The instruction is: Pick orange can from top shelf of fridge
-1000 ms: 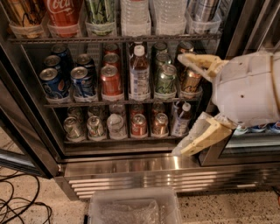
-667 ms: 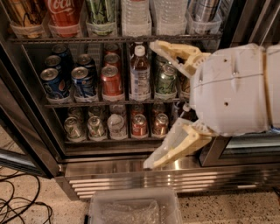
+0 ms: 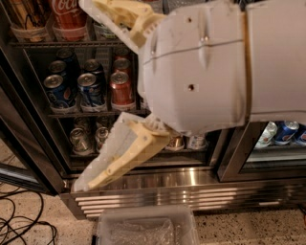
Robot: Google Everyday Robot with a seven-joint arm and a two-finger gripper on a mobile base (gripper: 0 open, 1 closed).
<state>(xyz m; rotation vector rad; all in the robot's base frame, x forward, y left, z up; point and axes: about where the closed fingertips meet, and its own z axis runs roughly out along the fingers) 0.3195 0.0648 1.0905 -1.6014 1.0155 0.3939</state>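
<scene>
My gripper (image 3: 81, 95) is hanging in front of the fridge (image 3: 191, 179), its pale fingers (image 3: 124, 12) spread wide apart, one reaching above the orange can (image 3: 122, 91) and one slanting below it. The orange can is standing upright on the middle shelf (image 3: 67, 114), just right of two blue cans (image 3: 91, 91). Compared with a moment ago, my gripper is sitting further left and looming larger, covering everything right of the orange can.

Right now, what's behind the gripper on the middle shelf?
The open gripper hangs before the fridge; blue cans and the orange can show at left, its body hides the row's right side.
</scene>
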